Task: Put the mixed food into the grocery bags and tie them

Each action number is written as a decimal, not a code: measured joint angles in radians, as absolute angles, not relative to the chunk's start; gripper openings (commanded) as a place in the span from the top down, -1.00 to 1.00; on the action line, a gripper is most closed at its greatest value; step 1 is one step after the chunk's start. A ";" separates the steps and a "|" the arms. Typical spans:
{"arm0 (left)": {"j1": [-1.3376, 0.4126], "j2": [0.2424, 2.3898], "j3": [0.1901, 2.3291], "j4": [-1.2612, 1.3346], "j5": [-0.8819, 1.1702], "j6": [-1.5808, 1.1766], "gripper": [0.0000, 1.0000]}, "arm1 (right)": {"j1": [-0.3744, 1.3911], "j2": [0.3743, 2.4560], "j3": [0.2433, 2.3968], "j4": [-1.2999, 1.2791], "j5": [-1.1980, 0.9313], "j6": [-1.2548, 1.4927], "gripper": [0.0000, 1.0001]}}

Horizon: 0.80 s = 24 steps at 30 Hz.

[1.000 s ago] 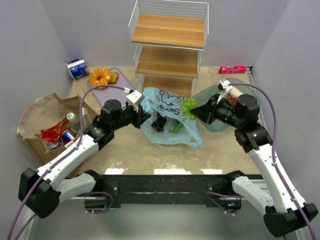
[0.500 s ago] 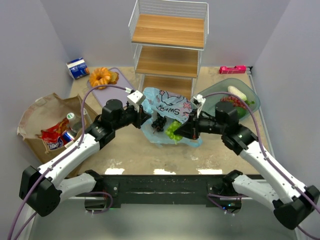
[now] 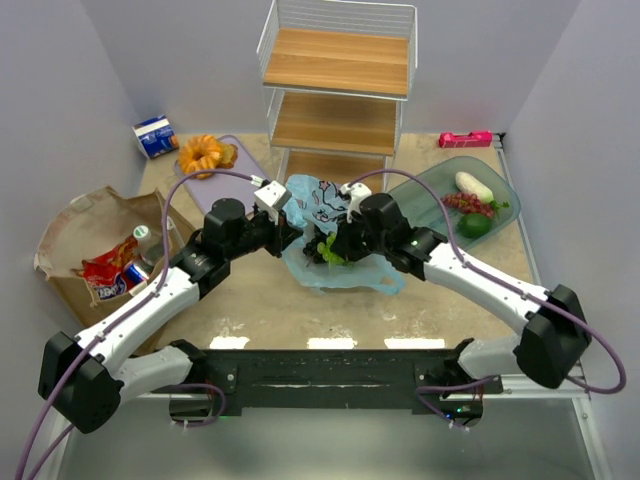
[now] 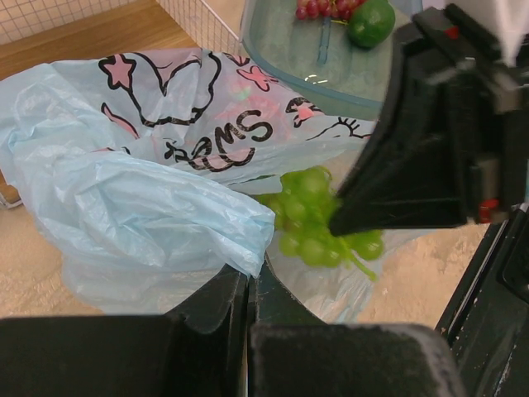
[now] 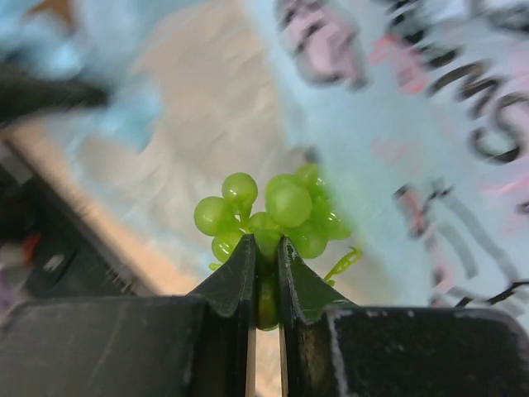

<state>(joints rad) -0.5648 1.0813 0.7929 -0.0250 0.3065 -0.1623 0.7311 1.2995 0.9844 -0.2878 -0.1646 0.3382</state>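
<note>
Both clenched, left end effector (image 4: 251, 279) on blue bag (image 4: 124, 211), right end effector (image 5: 264, 250) pinching grapes (image 5: 285, 205), bunch pointing outward.

The thin light-blue plastic bag with black-and-pink print (image 3: 345, 225) lies crumpled at mid-table. Its left edge is pinched and lifted by the left gripper (image 4: 250, 277), so the mouth gapes. A bunch of green grapes (image 5: 273, 207) hangs at that opening, clamped by its stem in the right gripper (image 5: 264, 252). The large brown paper bag (image 3: 80, 225) sits far left (slumped on its side), with a red crinkly snack packet (image 3: 105, 278), a red-blue drink can (image 3: 135, 272) and a clear bottle (image 3: 148, 238) at its mouth. Red grapes (image 3: 462, 203) and a pale oblong fruit (image 3: 473, 186) rest in the green translucent bowl (image 3: 420, 185).
</note>
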 measured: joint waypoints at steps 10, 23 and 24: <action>-0.565 1.068 0.793 -0.025 0.306 -0.153 1.00 | 0.786 1.546 1.084 -0.220 0.290 0.349 -0.11; -0.565 1.062 0.793 -0.025 0.307 -0.152 1.00 | 0.785 1.412 1.055 -0.227 0.254 0.326 -0.42; -0.565 1.062 0.793 -0.025 0.307 -0.152 1.00 | 0.785 1.360 1.042 -0.230 0.243 0.324 -0.33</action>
<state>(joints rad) -0.5648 1.0618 0.7929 -0.0250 0.3065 -0.1520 0.7853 1.3598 1.0424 -0.2298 0.2428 0.3241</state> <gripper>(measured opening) 0.020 0.747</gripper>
